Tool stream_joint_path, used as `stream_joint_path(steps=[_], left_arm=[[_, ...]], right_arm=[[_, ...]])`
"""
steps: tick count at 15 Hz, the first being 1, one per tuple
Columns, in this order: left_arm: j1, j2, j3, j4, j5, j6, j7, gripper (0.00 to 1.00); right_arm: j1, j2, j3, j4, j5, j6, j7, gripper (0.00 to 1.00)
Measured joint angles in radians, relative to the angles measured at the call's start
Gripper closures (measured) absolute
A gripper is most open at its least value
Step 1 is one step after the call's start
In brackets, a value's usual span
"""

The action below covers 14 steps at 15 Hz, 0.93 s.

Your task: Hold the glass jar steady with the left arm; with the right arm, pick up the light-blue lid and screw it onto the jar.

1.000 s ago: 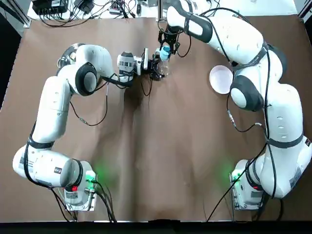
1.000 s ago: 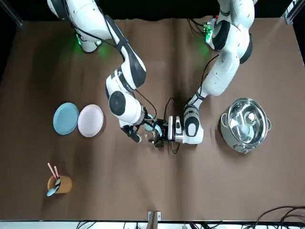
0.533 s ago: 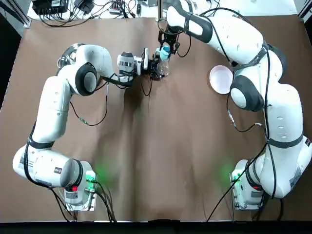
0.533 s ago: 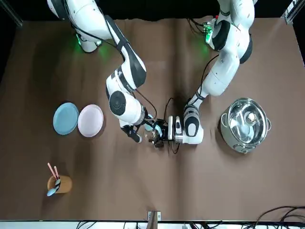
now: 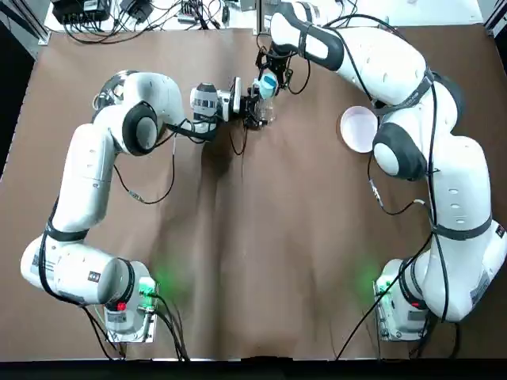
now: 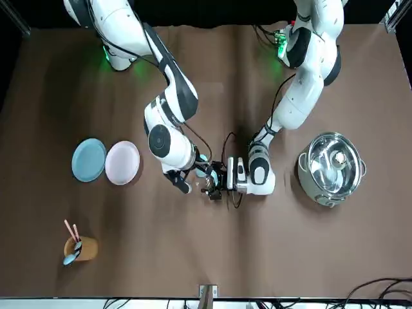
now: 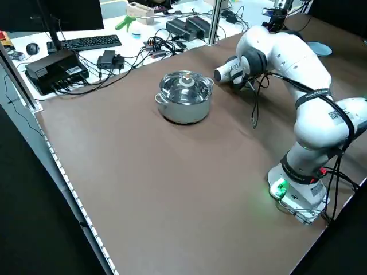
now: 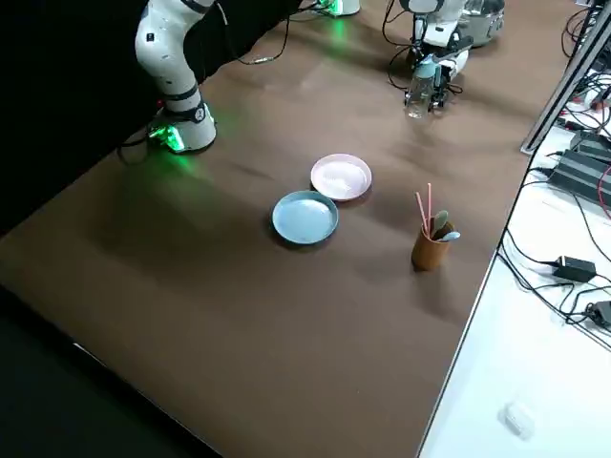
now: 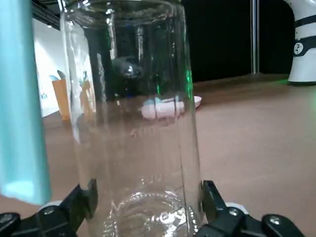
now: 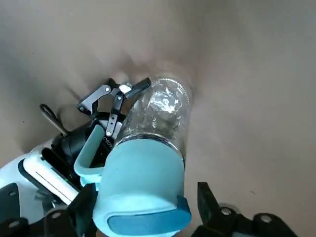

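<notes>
The left gripper (image 5: 252,109) clamps the upright glass jar (image 9: 133,123) at its base; the right gripper (image 10: 143,200) is open around the tilted light-blue lid (image 10: 140,182) near its top.

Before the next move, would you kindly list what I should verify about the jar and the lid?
1. Left end effector shut on the jar, fingers either side near its base: ok.
2. Jar upright on the table: ok.
3. Lid gripped in the right end effector: not yet.
4. Lid over the jar's mouth: ok in the right wrist view, which shows the lid covering it.
5. Lid level and its threads caught on the jar: cannot tell.
6. Pot and pink plate well apart from the jar: ok.
</notes>
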Motion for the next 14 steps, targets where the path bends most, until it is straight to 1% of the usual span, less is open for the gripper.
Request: stream_joint_path(steps=[3, 4, 5, 6, 10, 14], left_arm=[[0.000, 0.000, 0.000, 0.002, 0.004, 0.000, 0.000, 0.05], [-0.001, 0.000, 0.000, 0.002, 0.005, 0.001, 0.000, 0.05], [-0.001, 0.000, 0.000, 0.002, 0.005, 0.001, 0.000, 0.05], [-0.001, 0.000, 0.000, 0.002, 0.005, 0.001, 0.000, 0.05], [-0.001, 0.000, 0.000, 0.002, 0.005, 0.001, 0.000, 0.05], [-0.001, 0.000, 0.000, 0.002, 0.005, 0.001, 0.000, 0.05]], right_arm=[[0.000, 0.000, 0.000, 0.002, 0.000, 0.001, 0.000, 0.08], [0.000, 0.000, -0.001, 0.003, 0.000, 0.001, 0.000, 0.06], [0.000, 0.000, -0.001, 0.004, 0.000, 0.001, 0.000, 0.01], [0.000, 0.000, -0.002, 0.005, 0.000, 0.001, 0.000, 0.00], [-0.003, 0.000, -0.011, 0.013, -0.002, -0.010, 0.000, 0.00], [0.000, -0.004, -0.011, 0.024, -0.076, -0.011, -0.010, 0.00]])
